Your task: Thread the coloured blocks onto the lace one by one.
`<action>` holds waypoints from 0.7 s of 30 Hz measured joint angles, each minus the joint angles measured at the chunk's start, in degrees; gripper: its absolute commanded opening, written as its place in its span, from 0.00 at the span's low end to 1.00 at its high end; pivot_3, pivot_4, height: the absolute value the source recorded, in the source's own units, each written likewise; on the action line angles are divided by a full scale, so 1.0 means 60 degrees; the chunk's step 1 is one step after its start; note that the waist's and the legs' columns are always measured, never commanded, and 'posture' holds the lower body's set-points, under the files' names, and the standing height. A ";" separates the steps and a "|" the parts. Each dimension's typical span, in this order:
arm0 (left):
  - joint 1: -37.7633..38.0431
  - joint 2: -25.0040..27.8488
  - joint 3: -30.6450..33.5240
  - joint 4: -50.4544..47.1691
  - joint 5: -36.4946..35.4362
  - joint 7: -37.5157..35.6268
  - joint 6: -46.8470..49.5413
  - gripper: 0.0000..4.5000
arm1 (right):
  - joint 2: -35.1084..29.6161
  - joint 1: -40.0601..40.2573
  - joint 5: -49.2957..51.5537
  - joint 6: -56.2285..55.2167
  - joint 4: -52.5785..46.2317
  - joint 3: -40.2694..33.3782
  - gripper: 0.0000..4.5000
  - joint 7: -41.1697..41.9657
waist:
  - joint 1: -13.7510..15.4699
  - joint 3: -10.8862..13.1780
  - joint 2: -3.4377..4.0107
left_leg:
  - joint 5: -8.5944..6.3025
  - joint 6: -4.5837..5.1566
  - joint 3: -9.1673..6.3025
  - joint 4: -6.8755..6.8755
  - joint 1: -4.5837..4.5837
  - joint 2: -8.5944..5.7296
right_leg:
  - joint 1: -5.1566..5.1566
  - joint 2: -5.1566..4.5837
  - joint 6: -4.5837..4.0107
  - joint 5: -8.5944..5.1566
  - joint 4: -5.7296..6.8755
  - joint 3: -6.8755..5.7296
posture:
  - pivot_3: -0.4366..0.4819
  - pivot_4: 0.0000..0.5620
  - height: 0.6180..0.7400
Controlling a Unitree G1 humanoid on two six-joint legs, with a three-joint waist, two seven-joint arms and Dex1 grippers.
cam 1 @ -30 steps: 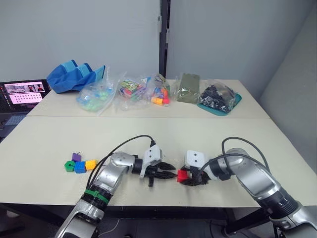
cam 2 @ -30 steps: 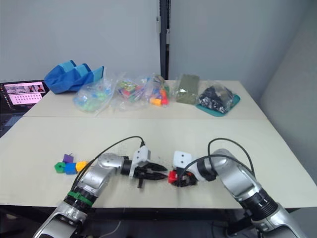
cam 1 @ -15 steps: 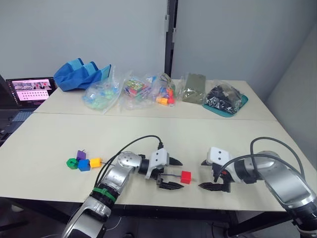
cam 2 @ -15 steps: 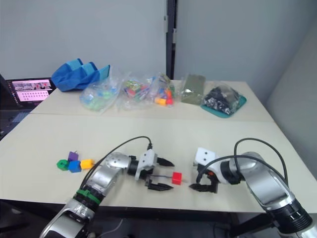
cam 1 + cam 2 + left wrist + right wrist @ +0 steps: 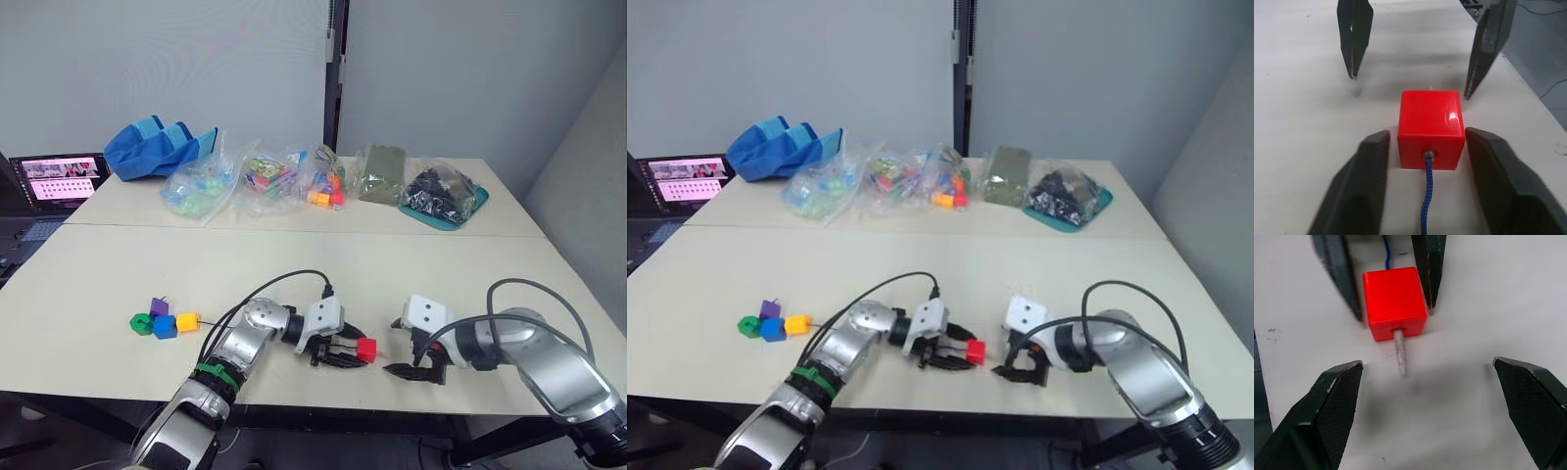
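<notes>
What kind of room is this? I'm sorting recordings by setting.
Probably a lab or test room, not a home: bare grey walls, two plain pale tables pushed together, a laptop running at the far left, and clear bags of mixed toys lined up along the back like experiment props.

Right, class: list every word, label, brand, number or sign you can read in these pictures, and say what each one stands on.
No text can be read in these pictures.
Laptop screen: it shows rows of marks, too small to read.
Clear bags of toys: any print is too small to tell.
Red block and lace: no marking on the faces shown.
</notes>
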 measured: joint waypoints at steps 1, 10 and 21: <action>-0.0024 -0.0039 -0.0017 0.0011 0.0026 0.0011 -0.0006 0.26 | 0.0029 -0.0009 -0.0001 -0.0007 0.0022 0.0030 1.00 -0.0006 | 0.0001 0.0000 0.0000 | 0.0000 0.0000 0.0000 0.0000 0.0000 0.0000 | 0.0000 0.0000 0.0000 0.0000 0.0000 0.0001 | 0.48 0.27 1.00; -0.0015 -0.0086 -0.0084 0.0024 0.0049 0.0012 -0.0043 0.26 | 0.0034 -0.0135 -0.0078 -0.0156 0.0100 0.0267 1.00 -0.0070 | -0.0011 0.0000 0.0000 | 0.0000 0.0000 0.0000 0.0000 0.0001 0.0000 | 0.0000 0.0000 0.0000 0.0000 0.0001 0.0000 | 0.48 0.27 1.00; -0.0016 0.0026 -0.0090 0.0006 0.0080 0.0025 -0.0121 0.26 | 0.0101 -0.0134 0.0016 -0.0171 0.0276 0.0302 0.21 -0.0068 | -0.0043 0.0000 0.0000 | 0.0000 0.0000 0.0000 -0.0001 0.0001 0.0000 | 0.0000 0.0001 -0.0001 0.0000 0.0002 0.0000 | 0.48 0.27 1.00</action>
